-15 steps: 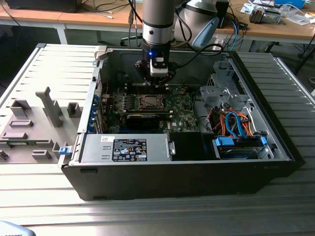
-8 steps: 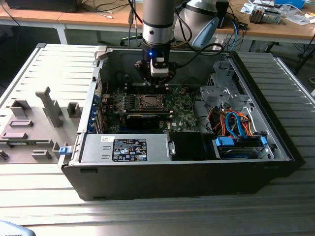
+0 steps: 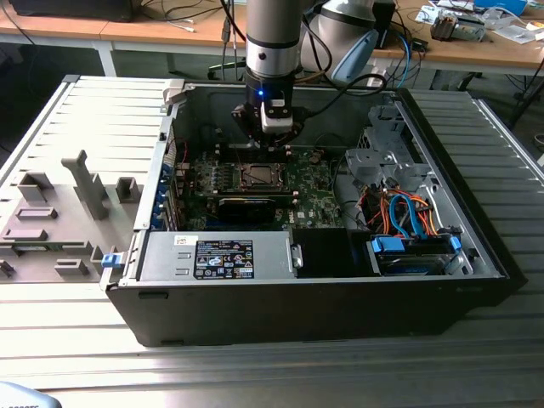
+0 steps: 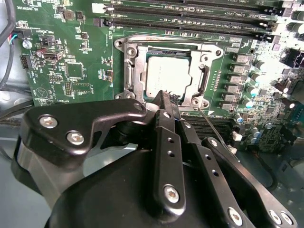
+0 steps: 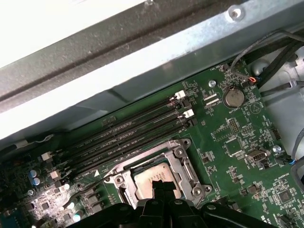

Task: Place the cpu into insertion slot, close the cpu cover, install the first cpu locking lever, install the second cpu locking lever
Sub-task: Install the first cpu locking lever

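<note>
Taking the slot (image 3: 257, 176) as the landmark: in the exterior view it sits near the middle of the green board (image 3: 314, 200) inside the open case (image 3: 476, 246), which lies on the ribbed surface (image 3: 85, 119). To the exterior view's left of the slot the case wall carries blue clips; straight above the slot hangs the arm with its hand (image 3: 267, 138); to the exterior view's right of it are a grey drive cage and a bundle of orange and blue cables (image 3: 399, 212). In the second wrist view the cpu (image 4: 167, 76) lies flat in the slot (image 4: 130, 71), its pale face bare and square with the metal rim, so the first step looks done. The hand (image 4: 164, 97) has its fingers pressed together with nothing between them, the tips just over the slot's near edge, by the cpu's corner; whether they touch it I cannot tell. In the first wrist view the same fingertips (image 5: 161, 186) sit over the cpu (image 5: 149, 178), with the memory slots (image 5: 128, 135) just beyond the socket. I judge the cover down, since its metal frame lies around the chip and the chip face shows through its window. A thin wire lever (image 4: 213, 126) slants free beside the slot, so both levers appear still to be latched.
</note>
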You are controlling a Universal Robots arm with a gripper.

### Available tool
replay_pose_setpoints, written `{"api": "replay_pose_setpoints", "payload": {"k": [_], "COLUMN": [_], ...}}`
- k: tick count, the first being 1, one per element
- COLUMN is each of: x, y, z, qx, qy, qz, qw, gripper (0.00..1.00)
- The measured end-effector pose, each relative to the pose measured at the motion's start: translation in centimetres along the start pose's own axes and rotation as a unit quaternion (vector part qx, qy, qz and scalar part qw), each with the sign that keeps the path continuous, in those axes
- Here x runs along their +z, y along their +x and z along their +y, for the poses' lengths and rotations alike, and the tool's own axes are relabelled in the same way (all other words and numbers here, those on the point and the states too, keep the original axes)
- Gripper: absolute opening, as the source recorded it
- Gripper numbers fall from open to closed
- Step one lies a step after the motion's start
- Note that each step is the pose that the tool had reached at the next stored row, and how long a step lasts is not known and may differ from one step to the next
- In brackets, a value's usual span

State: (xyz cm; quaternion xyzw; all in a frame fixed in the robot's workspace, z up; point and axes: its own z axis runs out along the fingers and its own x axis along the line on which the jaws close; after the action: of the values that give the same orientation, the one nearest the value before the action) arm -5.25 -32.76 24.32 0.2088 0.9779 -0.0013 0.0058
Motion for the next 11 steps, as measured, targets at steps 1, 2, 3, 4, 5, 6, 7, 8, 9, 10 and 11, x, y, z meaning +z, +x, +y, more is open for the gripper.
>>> {"api": "replay_pose_setpoints", "payload": {"k": [1, 2, 3, 4, 5, 6, 7, 8, 9, 10, 11], "x": [0.00, 0.00, 0.00, 0.00, 0.00, 0.00, 0.00, 0.00, 0.00, 0.00, 0.00], "y": [0.00, 0.00, 0.00, 0.00, 0.00, 0.00, 0.00, 0.00, 0.00, 0.00, 0.00], "z": [0.00, 0.00, 0.00, 0.00, 0.00, 0.00, 0.00, 0.00, 0.00, 0.00, 0.00], "qx": [-0.001, -0.003, -0.004, -0.006, -0.007, -0.008, -0.009, -0.010, -0.012, -0.013, -0.013], "qy": [-0.0001, 0.0000, 0.0000, -0.0001, -0.0001, -0.0001, -0.0001, -0.0001, -0.0001, -0.0002, -0.0002], "qz": [0.0000, 0.0000, 0.0000, 0.0001, 0.0000, 0.0000, 0.0000, 0.0000, 0.0000, 0.0000, 0.0000], "qw": [1.00000, 1.00000, 0.99999, 0.99998, 0.99998, 0.99997, 0.99996, 0.99995, 0.99993, 0.99992, 0.99991], "gripper": [0.11, 0.11, 0.11, 0.11, 0.11, 0.11, 0.11, 0.11, 0.11, 0.11, 0.11]}}
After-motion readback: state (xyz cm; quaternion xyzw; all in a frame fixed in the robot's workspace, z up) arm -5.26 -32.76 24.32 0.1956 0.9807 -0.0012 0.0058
